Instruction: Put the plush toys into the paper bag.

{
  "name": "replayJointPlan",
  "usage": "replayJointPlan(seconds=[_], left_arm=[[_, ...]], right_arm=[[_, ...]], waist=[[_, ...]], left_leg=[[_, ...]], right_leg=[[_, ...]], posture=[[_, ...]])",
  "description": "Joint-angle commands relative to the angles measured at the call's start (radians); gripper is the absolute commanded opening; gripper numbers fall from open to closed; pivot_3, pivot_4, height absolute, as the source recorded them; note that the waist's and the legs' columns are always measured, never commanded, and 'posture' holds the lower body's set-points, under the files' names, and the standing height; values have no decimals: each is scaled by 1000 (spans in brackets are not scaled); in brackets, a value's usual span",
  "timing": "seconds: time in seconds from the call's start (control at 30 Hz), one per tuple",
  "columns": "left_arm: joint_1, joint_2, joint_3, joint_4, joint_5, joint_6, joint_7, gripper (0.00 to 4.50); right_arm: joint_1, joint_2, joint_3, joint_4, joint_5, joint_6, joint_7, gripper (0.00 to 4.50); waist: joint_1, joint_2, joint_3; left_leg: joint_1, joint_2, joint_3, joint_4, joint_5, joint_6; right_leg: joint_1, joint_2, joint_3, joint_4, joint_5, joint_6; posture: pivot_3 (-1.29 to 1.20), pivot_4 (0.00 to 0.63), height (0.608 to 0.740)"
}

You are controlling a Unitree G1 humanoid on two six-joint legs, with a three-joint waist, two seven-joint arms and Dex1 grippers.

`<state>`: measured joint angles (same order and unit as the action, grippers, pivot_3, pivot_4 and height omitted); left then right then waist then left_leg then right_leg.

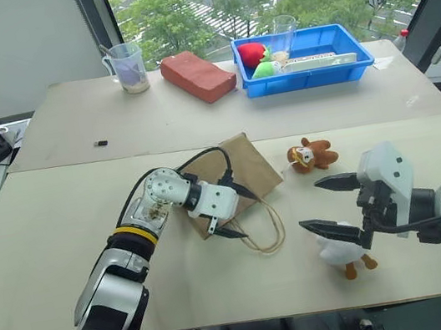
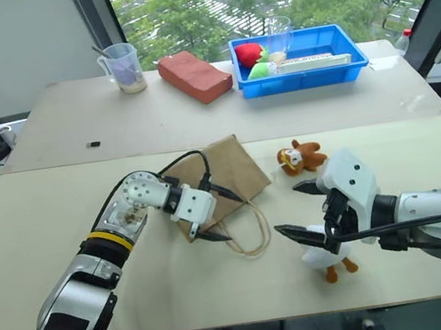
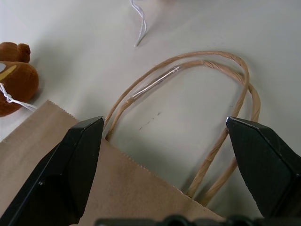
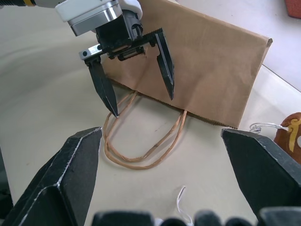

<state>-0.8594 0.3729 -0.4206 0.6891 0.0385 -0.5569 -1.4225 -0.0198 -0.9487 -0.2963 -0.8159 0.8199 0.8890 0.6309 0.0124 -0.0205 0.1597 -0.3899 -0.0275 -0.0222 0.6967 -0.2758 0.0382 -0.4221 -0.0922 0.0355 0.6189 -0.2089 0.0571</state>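
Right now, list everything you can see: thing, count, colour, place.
paper bag: 1, brown, lying flat mid-table, cord handles toward the robot
teddy bear: 1, brown, right of bag
bird: 1, white, near edge, under right tool
brick: 1, reddish, far table
tray: 1, blue, far right, holding toys
measuring cup: 1, clear, far left
left tool: open, over bag's mouth
right tool: open, above bird

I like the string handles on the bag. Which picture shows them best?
The left wrist view: the handles loop large and close beyond the paper bag's edge. The right wrist view shows them whole under the left claw; the eye views show them small.
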Motion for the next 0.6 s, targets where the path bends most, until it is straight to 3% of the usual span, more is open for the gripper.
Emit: replayJointPlan(seconds=[0.03,0.4,0.5,0.6], left_arm=[[-32,-4,-2,15,6,-50,-6,4406],[-32,-44,-5,48,22,-73,11,4406],[-29,-58,7,53,-8,-72,-6,3634],[-22,-55,12,48,-22,-61,-26,2376]], right_arm=[[-3,-11,-33,-26,17,1,-7,4500],[-7,-16,-32,-28,31,5,-26,4500],[-11,-19,-29,-25,30,3,-31,4500],[-8,-22,-32,-19,26,-2,-30,4500]], waist=[[0,0,0],[0,0,0],[0,0,0],[-1,0,0]], left_leg=[[0,0,0,0,0,0],[0,0,0,0,0,0],[0,0,0,0,0,0],[0,0,0,0,0,0]], right_leg=[[0,0,0,0,0,0],[0,0,0,0,0,0],[0,0,0,0,0,0],[0,0,0,0,0,0]], posture=[[0,150,740],[0,150,740],[0,150,740],[0,150,740]])
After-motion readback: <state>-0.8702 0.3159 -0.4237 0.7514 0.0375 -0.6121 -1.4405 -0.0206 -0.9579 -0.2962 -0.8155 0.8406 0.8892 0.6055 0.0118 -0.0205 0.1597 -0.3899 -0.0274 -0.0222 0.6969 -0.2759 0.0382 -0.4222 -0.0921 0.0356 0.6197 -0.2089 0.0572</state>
